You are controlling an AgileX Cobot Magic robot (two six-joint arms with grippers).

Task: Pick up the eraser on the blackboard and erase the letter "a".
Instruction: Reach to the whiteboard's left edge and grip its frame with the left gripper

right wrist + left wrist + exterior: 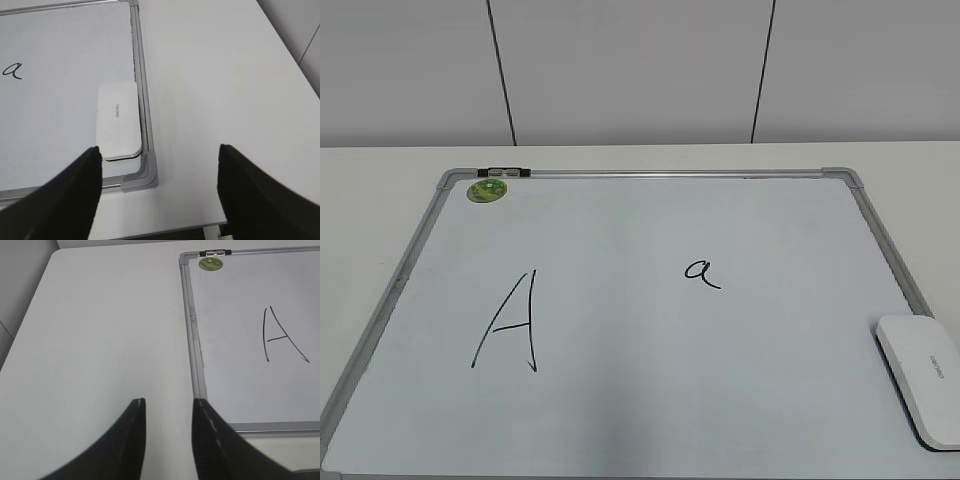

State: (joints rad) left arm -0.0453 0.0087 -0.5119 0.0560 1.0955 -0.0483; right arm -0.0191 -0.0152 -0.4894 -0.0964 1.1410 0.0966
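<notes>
While neither arm shows in the exterior view, each wrist view shows its own jaws at the near edge of the scene. The right gripper (159, 170) has its jaws spread wide with nothing between them, hanging above the white surface (215, 90) just outside the near right corner of the blackboard (650, 410). The left gripper (169, 415) has its jaws at a narrow gap, also holding nothing, above the surface beside the blackboard's left frame edge near its near left corner.

The eraser (923, 376) lies flat on the blackboard at the near right, its long side touching or just beside the right frame rail, white top up with small grey lettering and a dark underside showing at its near edge. In the right wrist view the eraser (118, 120) sits just beyond the left jaw tip, apart from it.

Farther in, on the left half of the board, stands the large capital "A" (510, 322). Right of the middle and slightly farther sits the letter "a" (701, 271), whole and unsmudged, well apart from the eraser.

At the far left corner a small round green magnet (487, 190) rests on the board just below a dark clip (504, 172) on the far frame rail. Beyond the surface rises a pale panelled wall (630, 70).
</notes>
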